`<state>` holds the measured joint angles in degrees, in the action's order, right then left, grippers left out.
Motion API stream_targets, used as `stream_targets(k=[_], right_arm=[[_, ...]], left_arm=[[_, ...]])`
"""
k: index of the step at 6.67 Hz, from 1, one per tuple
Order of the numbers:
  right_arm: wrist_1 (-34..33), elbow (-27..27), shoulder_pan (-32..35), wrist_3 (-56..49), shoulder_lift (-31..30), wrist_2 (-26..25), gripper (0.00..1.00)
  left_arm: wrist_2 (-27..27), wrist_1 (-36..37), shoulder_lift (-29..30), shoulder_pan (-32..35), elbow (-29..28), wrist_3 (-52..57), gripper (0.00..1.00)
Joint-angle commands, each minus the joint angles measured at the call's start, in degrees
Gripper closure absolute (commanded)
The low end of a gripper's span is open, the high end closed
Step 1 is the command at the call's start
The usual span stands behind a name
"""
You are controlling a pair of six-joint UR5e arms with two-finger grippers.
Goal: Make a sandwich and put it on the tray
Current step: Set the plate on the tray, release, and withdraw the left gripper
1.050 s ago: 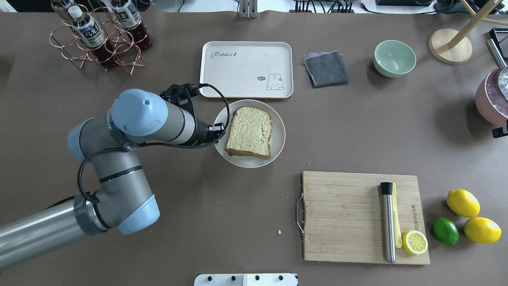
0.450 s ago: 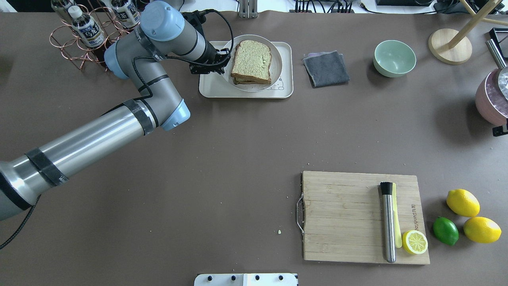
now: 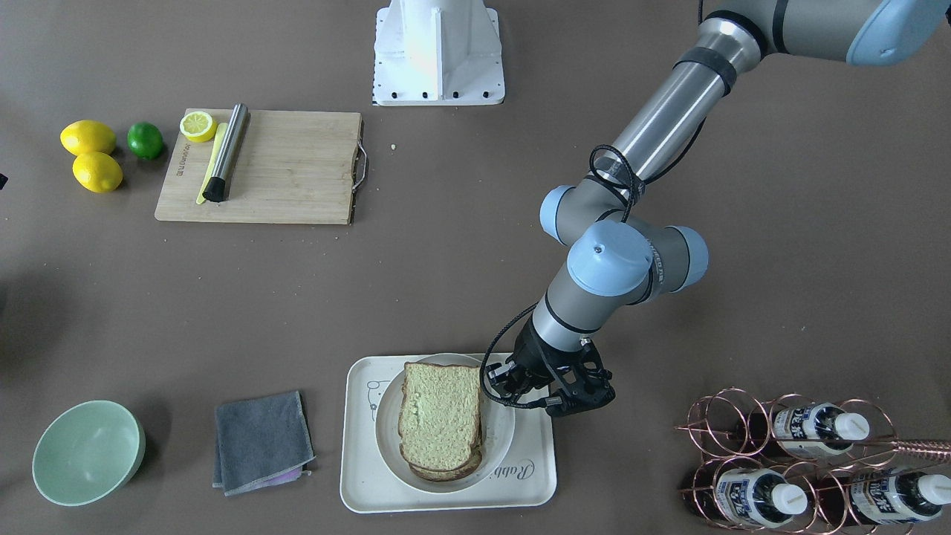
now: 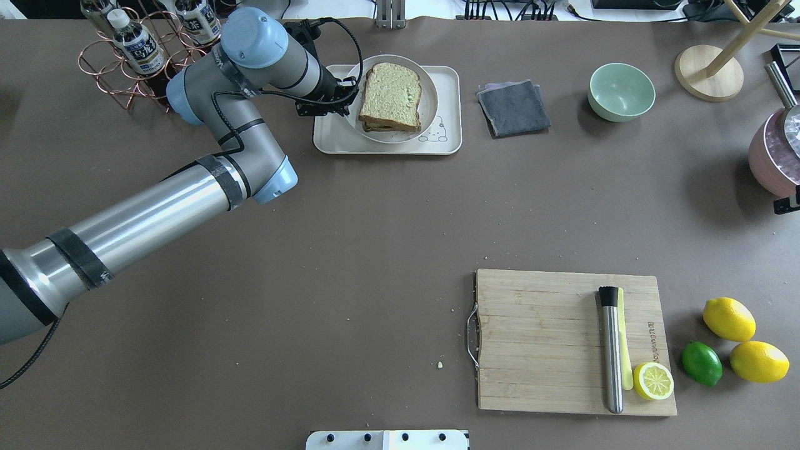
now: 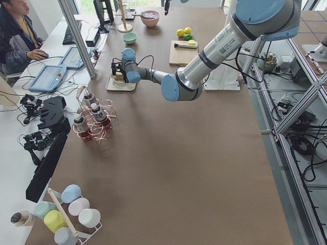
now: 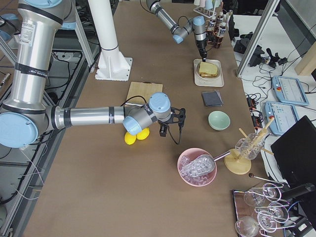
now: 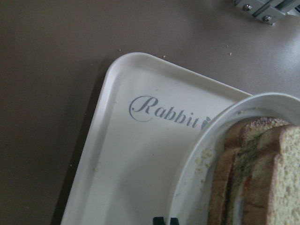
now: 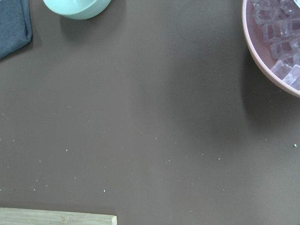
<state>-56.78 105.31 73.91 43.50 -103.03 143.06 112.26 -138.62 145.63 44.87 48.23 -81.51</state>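
Since a second ago the white plate [image 4: 430,109] carrying the sandwich [image 4: 390,94] has left the table [image 4: 350,250] and now lies over the tray [image 4: 331,136], shifted slightly toward the arm. The left hand [image 4: 345,95] is letting go of the plate's rim; whether the plate rests on the tray is unclear. The pink bowl [image 6: 197,167] holds ice cubes, and the copper rack [image 4: 147,78] holds bottles [image 4: 134,47]. The right hand is open and empty.

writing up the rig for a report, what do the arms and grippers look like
Left arm and right arm are silver-grey tubes with pale blue joint caps. The left has black tape bands and a looping black cable. Left gripper and right gripper are black, open-framed.
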Motion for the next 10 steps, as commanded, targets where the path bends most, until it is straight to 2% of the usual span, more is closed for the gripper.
stream_targets(k=[1, 2, 3, 4, 5, 6, 7, 8, 9, 10], right_arm=[[0.0, 0.0, -1.1, 0.1, 0.1, -0.2, 0.0], [0.0, 0.1, -1.2, 0.2, 0.1, -1.2, 0.0], [0.0, 0.1, -1.2, 0.2, 0.2, -2.0, 0.0], [0.1, 0.1, -1.2, 0.1, 0.5, -1.9, 0.0], [0.1, 0.1, -1.0, -0.2, 0.5, -1.9, 0.0], [0.0, -0.4, 0.3, -0.6, 0.2, -2.2, 0.0], [-0.4, -0.5, -1.1, -0.7, 0.1, -5.8, 0.0], [-4.4, -0.6, -0.5, -4.4, 0.2, -8.0, 0.0], [-11.4, -0.6, 2.2, -13.8, 0.8, -8.3, 0.0], [-19.3, -0.5, 7.0, -24.8, 1.9, -8.4, 0.0]], left_arm=[[0.3, -0.7, -0.2, 0.1, 0.4, -0.1, 0.33], [2.2, -0.3, -1.0, 1.2, 3.2, -2.3, 0.33], [3.2, 1.1, -7.5, 1.6, 13.1, -1.9, 0.33], [8.9, 6.2, -12.6, 3.9, 21.0, -1.3, 0.33], [14.6, 11.5, -19.4, 7.7, 29.0, 7.5, 0.33], [18.6, 19.6, -23.8, 11.9, 34.5, 20.5, 0.33], [19.7, 30.6, -27.9, 15.9, 42.5, 32.9, 0.33], [19.8, 41.2, -34.6, 18.9, 50.5, 46.8, 0.33], [19.9, 46.8, -40.9, 23.5, 55.7, 59.2, 0.32], [20.0, 49.3, -45.7, 28.5, 57.5, 69.5, 0.32]])
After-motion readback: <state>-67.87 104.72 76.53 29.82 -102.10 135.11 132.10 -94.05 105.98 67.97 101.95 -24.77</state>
